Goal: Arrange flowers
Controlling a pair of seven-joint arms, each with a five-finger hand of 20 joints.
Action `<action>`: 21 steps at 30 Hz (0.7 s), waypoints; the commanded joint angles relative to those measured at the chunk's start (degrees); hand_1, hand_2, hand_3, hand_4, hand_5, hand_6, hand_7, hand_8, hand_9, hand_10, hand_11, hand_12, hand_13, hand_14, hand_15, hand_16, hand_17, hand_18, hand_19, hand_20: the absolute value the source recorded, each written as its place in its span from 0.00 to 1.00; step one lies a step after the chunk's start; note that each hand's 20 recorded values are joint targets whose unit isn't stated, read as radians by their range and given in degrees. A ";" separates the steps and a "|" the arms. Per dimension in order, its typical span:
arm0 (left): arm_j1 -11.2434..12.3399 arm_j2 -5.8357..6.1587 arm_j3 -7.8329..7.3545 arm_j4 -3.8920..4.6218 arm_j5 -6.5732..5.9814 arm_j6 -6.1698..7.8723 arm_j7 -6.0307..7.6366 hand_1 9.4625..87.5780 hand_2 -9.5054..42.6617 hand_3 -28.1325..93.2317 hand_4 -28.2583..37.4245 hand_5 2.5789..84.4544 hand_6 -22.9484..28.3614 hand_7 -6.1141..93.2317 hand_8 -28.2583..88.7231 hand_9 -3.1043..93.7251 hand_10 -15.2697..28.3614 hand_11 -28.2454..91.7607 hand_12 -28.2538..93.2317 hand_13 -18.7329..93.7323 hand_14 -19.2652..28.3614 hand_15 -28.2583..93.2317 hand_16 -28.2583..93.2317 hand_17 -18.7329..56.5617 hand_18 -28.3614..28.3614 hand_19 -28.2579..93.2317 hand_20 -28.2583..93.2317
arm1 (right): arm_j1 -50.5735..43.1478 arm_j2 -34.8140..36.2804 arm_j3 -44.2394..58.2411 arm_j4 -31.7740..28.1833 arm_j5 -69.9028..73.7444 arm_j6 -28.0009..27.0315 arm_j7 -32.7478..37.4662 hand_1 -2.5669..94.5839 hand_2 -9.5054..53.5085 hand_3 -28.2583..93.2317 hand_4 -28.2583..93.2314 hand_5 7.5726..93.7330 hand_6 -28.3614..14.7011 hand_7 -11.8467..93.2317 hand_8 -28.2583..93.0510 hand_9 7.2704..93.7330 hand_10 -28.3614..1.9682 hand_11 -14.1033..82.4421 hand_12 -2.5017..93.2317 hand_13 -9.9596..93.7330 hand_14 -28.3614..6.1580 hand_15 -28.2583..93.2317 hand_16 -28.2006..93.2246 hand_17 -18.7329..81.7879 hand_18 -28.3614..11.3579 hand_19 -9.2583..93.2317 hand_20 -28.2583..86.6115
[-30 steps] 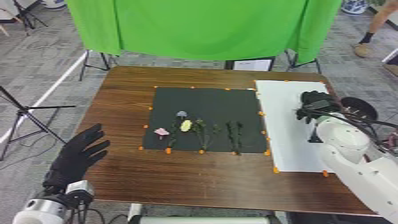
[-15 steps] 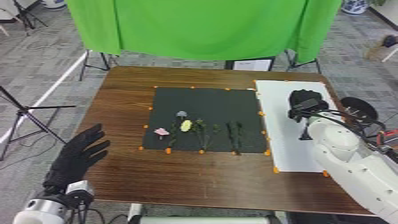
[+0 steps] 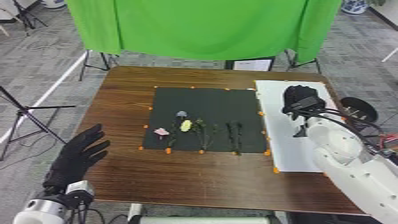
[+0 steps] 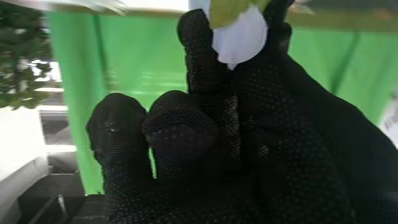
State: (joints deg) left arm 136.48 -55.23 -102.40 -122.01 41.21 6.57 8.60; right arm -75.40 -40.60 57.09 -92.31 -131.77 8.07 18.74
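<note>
My right hand [image 3: 302, 96] is over the upper part of the white sheet [image 3: 282, 142] in the head view. In the right wrist view, the thumb and a finger of my right hand [image 4: 182, 132] pinch a white petal-like thing [image 4: 240, 42] with a yellow-green part; other fingers are bent. On the black mat [image 3: 182, 94] lie a pink flower [image 3: 161, 132], a yellow flower [image 3: 186, 125], a small grey-blue flower [image 3: 181, 114] and green stems [image 3: 234, 135]. My left hand [image 3: 73, 159] stands open over the table's left edge, holding nothing.
Orange markers line the edges of the mat and sheet on the brown table [image 3: 200, 180]. A dark round object [image 3: 358, 108] is beside the right forearm. A green cloth [image 3: 204, 30] hangs beyond the table's far edge, and a tripod [image 3: 34, 117] stands at the left.
My right hand has moved left and slightly away from the robot over the white sheet. The left hand and the flowers on the mat have stayed put.
</note>
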 commanded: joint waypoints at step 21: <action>-1.42 0.90 1.30 0.70 0.10 -1.25 -1.71 0.21 0.16 0.82 0.05 0.33 0.52 0.27 0.16 0.26 0.60 0.41 0.38 0.33 0.73 0.49 0.24 0.13 0.91 0.57 0.31 | 9.48 -19.81 -15.94 -1.37 1.49 -1.61 2.72 0.56 0.00 0.94 0.00 0.76 0.73 0.56 0.23 0.96 0.85 0.28 0.53 0.84 0.72 0.87 0.51 0.63 0.24 1.00 0.75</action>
State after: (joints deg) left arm 135.02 -54.39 -101.44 -121.56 41.22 5.94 7.65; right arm -67.76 -57.56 42.88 -95.82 -127.49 6.48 19.91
